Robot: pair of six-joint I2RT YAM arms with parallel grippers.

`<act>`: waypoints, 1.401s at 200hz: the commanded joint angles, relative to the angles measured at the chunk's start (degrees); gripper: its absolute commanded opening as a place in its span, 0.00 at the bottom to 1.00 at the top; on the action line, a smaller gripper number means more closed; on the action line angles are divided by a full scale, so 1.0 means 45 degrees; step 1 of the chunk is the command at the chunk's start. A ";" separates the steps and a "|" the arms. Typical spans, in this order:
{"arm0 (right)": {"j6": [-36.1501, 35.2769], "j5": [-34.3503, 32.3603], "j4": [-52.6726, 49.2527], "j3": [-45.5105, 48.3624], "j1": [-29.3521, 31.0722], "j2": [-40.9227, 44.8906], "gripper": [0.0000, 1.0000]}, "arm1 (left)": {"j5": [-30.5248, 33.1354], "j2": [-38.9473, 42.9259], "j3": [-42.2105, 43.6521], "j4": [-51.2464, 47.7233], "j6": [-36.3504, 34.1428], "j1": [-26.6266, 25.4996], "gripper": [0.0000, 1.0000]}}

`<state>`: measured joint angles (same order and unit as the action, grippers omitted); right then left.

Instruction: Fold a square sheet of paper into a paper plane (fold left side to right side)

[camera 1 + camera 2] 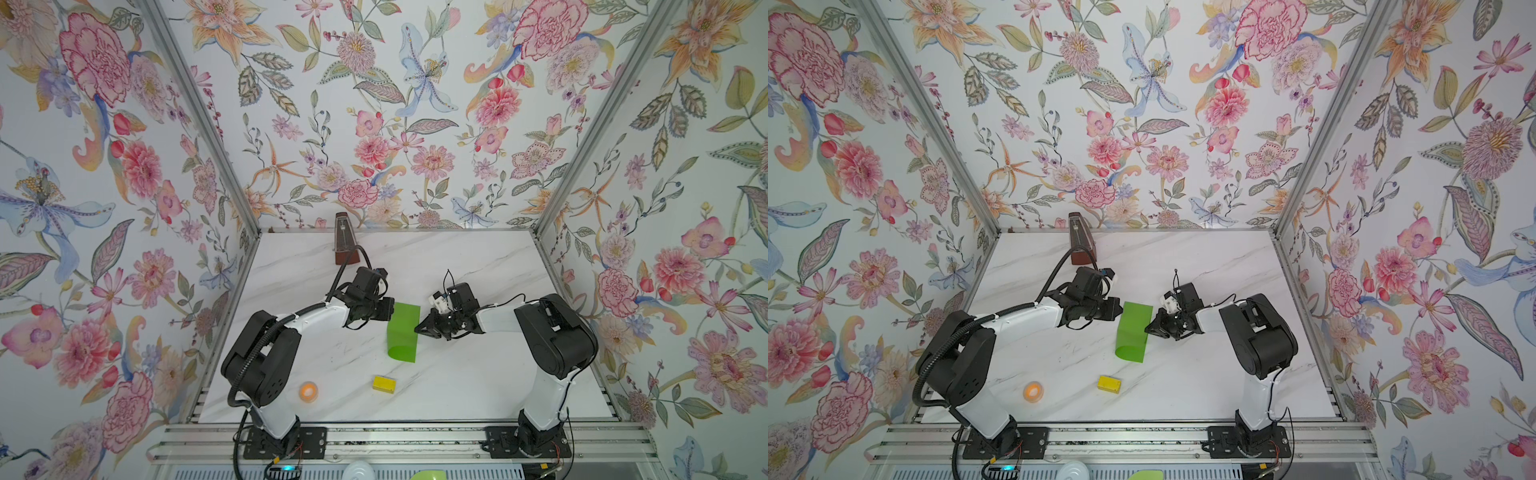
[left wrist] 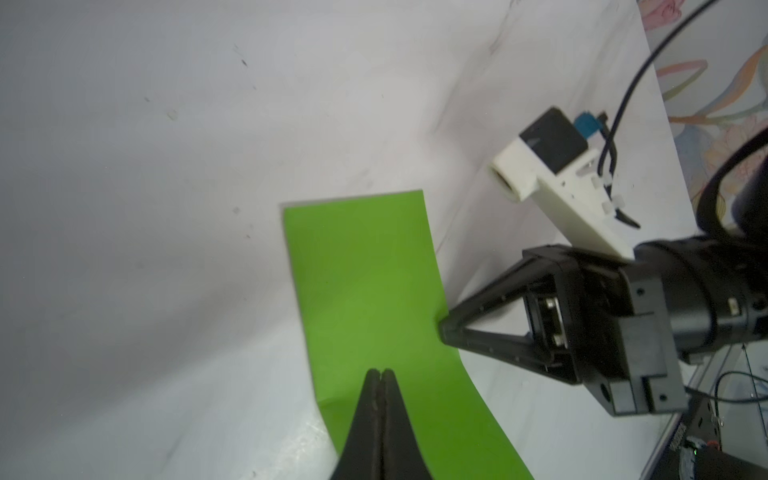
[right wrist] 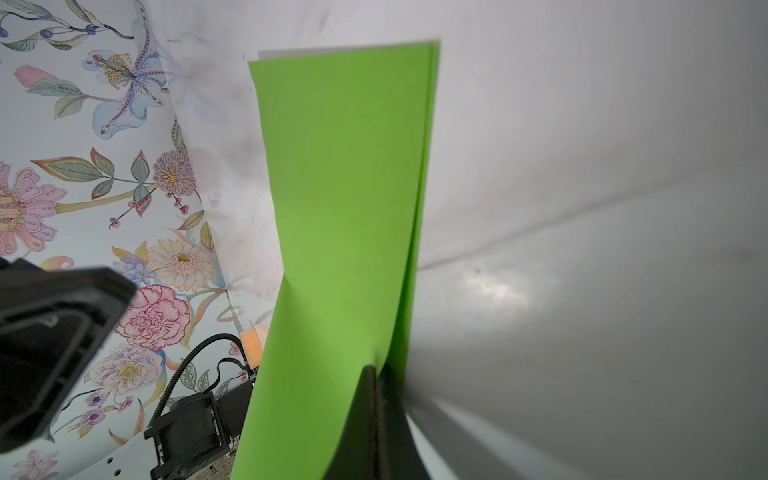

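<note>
Folding the square sheet of paper (image 1: 402, 332) left side over right, judged the step in hand, with the crease not yet pressed. Pinching what look like the sheet's two meeting edges in the right gripper (image 2: 442, 330), jaws clamped tight. Poised over the top layer with the left gripper (image 2: 379, 370), clenched on nothing; cannot tell whether the fingertips (image 2: 365, 405) touch the paper. Calls next, probably, for keeping the edges pinned at the right fingertips and sweeping the left fingertips along the soft loop to flatten it into a sharp crease. Thin, matte, bright lime-green, plain; springy enough to stand in a rounded open curl on the left fingers' side instead of lying flat. Likely to slide out of line if freed early. Smooth, hard, white veined table (image 1: 478, 374) beneath both sets of fingers.
</note>
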<state>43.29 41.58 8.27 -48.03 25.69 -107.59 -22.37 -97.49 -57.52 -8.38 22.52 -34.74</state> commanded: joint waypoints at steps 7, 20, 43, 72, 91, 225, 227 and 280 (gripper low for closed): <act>-0.0084 -0.0803 -0.1040 0.0037 0.0099 -0.0492 0.00 | -0.0484 0.0102 0.1456 -0.0393 0.0244 -0.0464 0.00; -0.0115 -0.0794 -0.1104 0.0048 0.0111 -0.0429 0.00 | -0.0629 0.0112 0.2097 -0.0032 0.0379 -0.0522 0.00; -0.0224 -0.0832 -0.1270 0.0099 0.0122 -0.0339 0.00 | -0.0170 0.0159 0.2611 -0.0098 0.0313 -0.0494 0.00; -0.0217 -0.0917 -0.1226 0.0257 0.0101 -0.0215 0.00 | 0.1075 0.0330 0.2978 -0.0745 0.0229 -0.0444 0.00; -0.0186 -0.0940 -0.1205 0.0308 0.0099 -0.0174 0.00 | 0.1771 0.0577 0.3319 -0.1124 0.0237 -0.0237 0.00; -0.0105 -0.0939 -0.1114 0.0210 0.0202 -0.0281 0.00 | -0.0987 0.0080 0.1208 0.1244 0.0950 -0.0495 0.00; -0.0092 -0.0935 -0.1105 0.0211 0.0197 -0.0278 0.00 | -0.1010 0.0029 0.1177 0.1254 0.0961 -0.0515 0.00; -0.0126 -0.0940 -0.1155 0.0262 0.0170 -0.0214 0.00 | 0.0308 -0.0473 0.1817 0.0569 0.0838 -0.0291 0.00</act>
<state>43.27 41.39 8.29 -48.01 25.91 -107.57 -24.05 -99.53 -51.42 -3.84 26.02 -36.77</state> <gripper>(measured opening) 0.047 0.048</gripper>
